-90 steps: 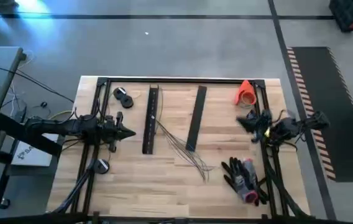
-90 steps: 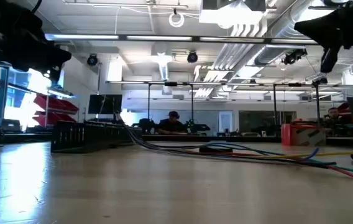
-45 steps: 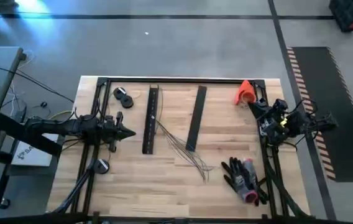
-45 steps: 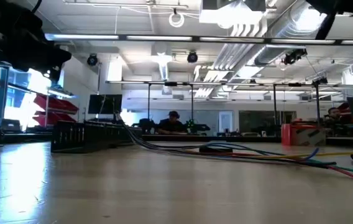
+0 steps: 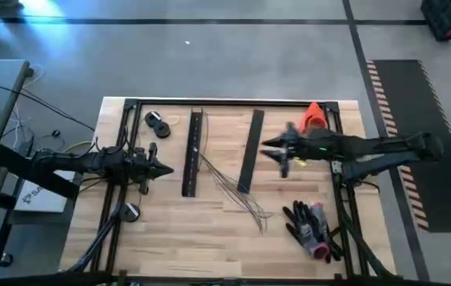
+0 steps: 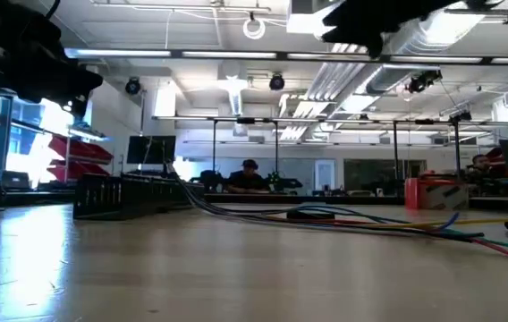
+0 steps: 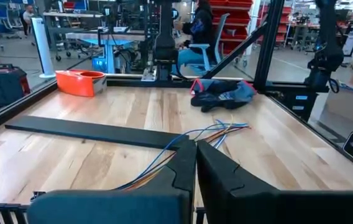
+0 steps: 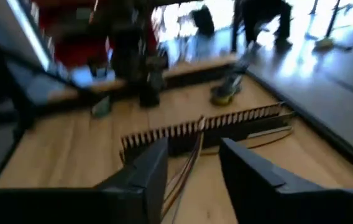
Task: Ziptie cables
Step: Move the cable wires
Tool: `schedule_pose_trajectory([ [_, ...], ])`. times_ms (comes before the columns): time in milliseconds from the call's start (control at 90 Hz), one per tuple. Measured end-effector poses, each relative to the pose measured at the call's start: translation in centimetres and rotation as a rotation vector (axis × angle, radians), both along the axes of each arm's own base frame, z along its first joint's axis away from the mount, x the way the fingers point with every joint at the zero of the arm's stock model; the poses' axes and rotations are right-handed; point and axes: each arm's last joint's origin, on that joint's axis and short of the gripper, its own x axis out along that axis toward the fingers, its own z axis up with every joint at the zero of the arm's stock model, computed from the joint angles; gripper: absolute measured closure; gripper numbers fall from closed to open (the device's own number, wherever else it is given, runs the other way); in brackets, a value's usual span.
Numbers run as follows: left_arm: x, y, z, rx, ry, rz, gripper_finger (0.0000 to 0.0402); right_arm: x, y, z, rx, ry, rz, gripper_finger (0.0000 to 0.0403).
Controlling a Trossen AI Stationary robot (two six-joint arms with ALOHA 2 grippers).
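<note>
A wooden table (image 5: 170, 230) seen from straight above, framed by black rails. A loose bundle of thin multicoloured cables (image 5: 229, 189) lies near the middle of it, starting at the left of two long black bars (image 5: 193, 152) and fanning toward the front right, where the ends curl. The second, smooth bar (image 5: 250, 151) lies just to the right, tilted, its lower end touching the bundle.

The right gripper (image 5: 267, 146) reaches in from the right side, hanging above the table just right of the second bar, well apart from the cables. Its own wrist camera shows the two dark fingers (image 8: 146, 171) spread with a clear gap between them and nothing held (the first, slotted bar and a few wires lie on the table beyond the gap).

The left gripper (image 5: 167, 169) sits at the left edge of the table, pointing toward the first bar. Its fingers (image 7: 183, 163) are pressed together, holding nothing.

An orange tape roll (image 5: 314, 117) rests at the back right corner. A pair of dark gloves (image 5: 311, 226) lies at the front right. Small black discs (image 5: 157, 122) sit at the back left
</note>
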Motion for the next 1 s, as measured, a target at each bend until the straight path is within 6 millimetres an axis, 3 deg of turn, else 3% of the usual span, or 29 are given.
schedule_pose_trajectory([
  [211,0.0,0.0,0.0,0.0,0.0,0.0,0.0402,8.2,-2.1,-1.9,-0.083,0.14,0.021,0.0195],
  [522,0.0,0.0,0.0,0.0,0.0,0.0,0.0402,18.1,-4.4,-4.8,-0.063,0.204,0.126,0.0187],
  [744,0.0,0.0,0.0,0.0,0.0,0.0,0.0402,22.8,-5.1,-8.3,-0.067,0.308,0.096,0.0187],
  [889,0.0,0.0,0.0,0.0,0.0,0.0,0.0402,24.7,-5.9,-10.7,-0.043,0.367,0.008,0.0187],
  [1000,0.0,0.0,0.0,0.0,0.0,0.0,0.0402,25.7,-6.6,-11.2,-0.056,0.379,-0.056,0.0187],
])
